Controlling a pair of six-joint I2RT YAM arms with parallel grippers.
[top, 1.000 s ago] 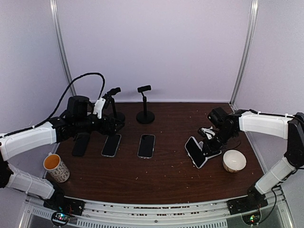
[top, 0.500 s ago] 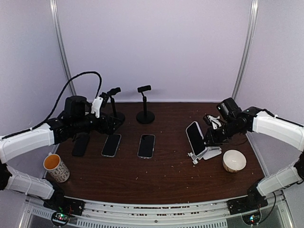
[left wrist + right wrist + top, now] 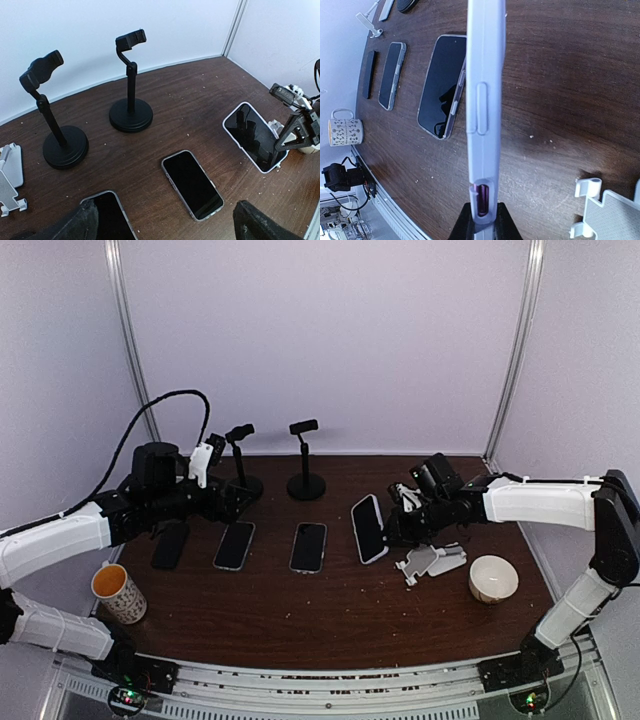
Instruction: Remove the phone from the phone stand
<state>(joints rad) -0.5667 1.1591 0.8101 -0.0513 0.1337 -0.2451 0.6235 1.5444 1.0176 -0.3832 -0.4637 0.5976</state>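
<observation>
Nearest on the left stands a mug, and nearest on the right a bowl. Just left of the bowl the white stand lies flat on the table with nothing on it.

The phone is left of the stand and slightly farther back, apart from it. The right gripper pinches it across its thin body at a long edge. The fingers sit narrow on the two faces, and the wrist view sees it edge-on. Its long axis runs crosswise to the fingers. In the overhead view it stands steeply tilted, screen turned to the near left. I cannot tell whether its low end touches the wood. The removal looks done, so what remains is a place to lay the phone down. Bare wood lies under it and to its left, short of the nearest flat phone. The right arm is the one placed for that.

Two more flat phones lie farther left in the same row. The left gripper hovers over that row with its fingers spread wide, holding nothing, well apart from the held phone.

Farthest back stand two black stands, both bare.
</observation>
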